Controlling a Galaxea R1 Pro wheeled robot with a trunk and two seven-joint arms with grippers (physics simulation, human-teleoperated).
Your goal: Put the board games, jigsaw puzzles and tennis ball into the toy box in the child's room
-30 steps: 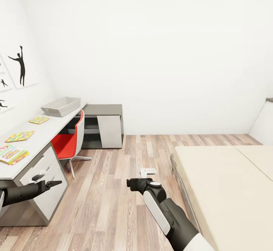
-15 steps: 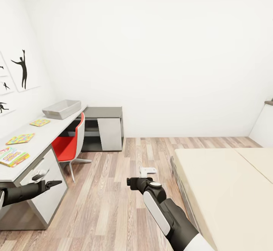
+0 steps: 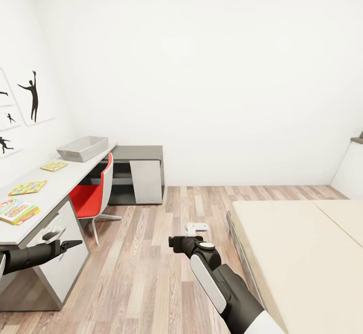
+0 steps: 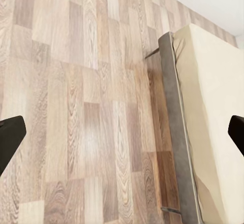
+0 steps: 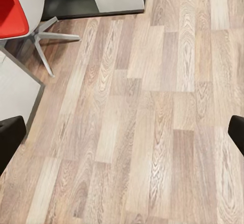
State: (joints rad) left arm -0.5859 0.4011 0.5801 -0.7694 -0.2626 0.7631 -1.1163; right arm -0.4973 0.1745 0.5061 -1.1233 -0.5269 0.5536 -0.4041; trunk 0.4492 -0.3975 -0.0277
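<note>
The table (image 3: 60,180) runs along the left wall. At its far end stands the grey toy box (image 3: 83,148). Two jigsaw puzzles (image 3: 54,166) (image 3: 28,187) lie flat on the top, and nearer me lies a colourful board game (image 3: 17,210). The tennis ball is out of view. The beige bed (image 3: 302,253) is at the right, and its frame edge also appears as the bed (image 4: 213,107) in the left wrist view. My left gripper (image 3: 70,244) (image 4: 122,135) hangs open by the desk's side panel. My right gripper (image 3: 174,243) (image 5: 122,132) is open over the wooden floor, holding nothing.
A red and white chair (image 3: 93,192) (image 5: 12,5) is pushed under the table. A dark grey shelf unit (image 3: 136,172) stands against the back wall. Wooden floor (image 3: 151,253) stretches between table and bed. Framed figure pictures (image 3: 33,94) hang on the left wall.
The whole view has shifted slightly as the camera moved, with the far end of the table and the toy box a little lower in the picture. Both arms keep the same pose.
</note>
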